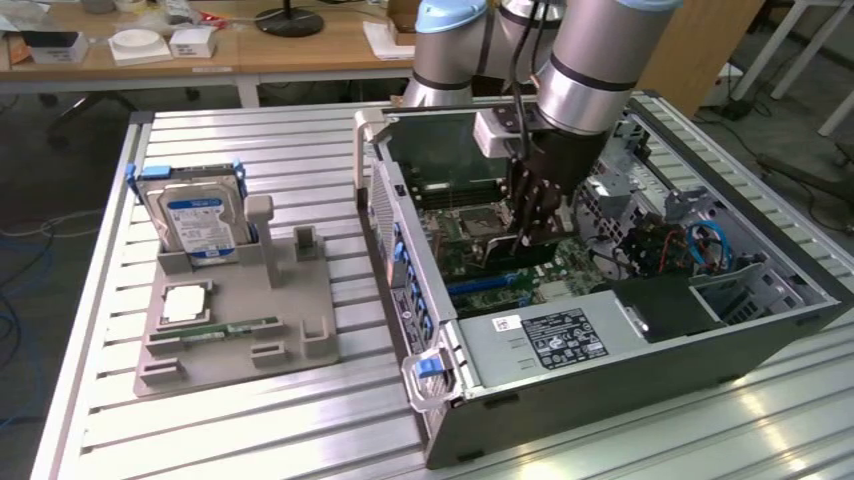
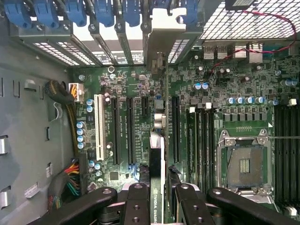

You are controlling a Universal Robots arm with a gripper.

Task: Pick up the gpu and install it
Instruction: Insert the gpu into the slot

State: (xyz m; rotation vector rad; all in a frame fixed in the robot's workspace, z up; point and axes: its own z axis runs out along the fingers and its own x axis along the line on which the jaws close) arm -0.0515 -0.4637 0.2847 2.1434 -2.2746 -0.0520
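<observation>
Tray (image 1: 300,320), grey, on the slatted table (image 1: 267,420): drive (image 1: 198,215) standing upright, blue-white label, print too small to read; chip (image 1: 184,303) and memory stick (image 1: 227,328) lying flat. Case (image 1: 601,400), open-sided, toward the exterior view's right; black label (image 1: 561,338) on its inner box, white print unreadable. Gripper (image 1: 534,235) down inside the case, fingers (image 2: 136,206) pinching the gpu (image 2: 157,164), its edge lettered "NVIDIA QUADR…", held edge-on over the motherboard (image 2: 126,93) among the long slots; whether seated, cannot tell.
</observation>
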